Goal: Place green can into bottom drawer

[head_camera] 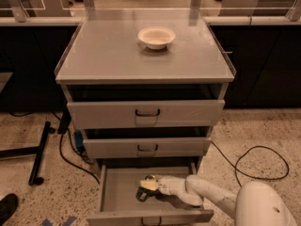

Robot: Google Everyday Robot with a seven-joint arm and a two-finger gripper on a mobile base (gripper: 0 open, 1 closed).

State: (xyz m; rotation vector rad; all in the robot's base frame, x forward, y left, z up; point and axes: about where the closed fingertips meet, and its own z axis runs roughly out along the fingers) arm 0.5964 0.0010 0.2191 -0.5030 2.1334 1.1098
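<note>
The bottom drawer (117, 192) is pulled open, showing a flat grey floor. My gripper (146, 187) reaches into it from the right, low over the drawer floor near its middle. It is shut on the green can (141, 195), which shows as a small dark shape under the pale fingers (149, 184), at or just above the drawer floor. The can's label and top are mostly hidden by the gripper.
The two shallower drawers (146, 113) above stand partly open. A white bowl (156, 36) sits on the cabinet top (103, 55). Cables (254, 166) lie on the floor at right, a black stand leg (40, 152) at left.
</note>
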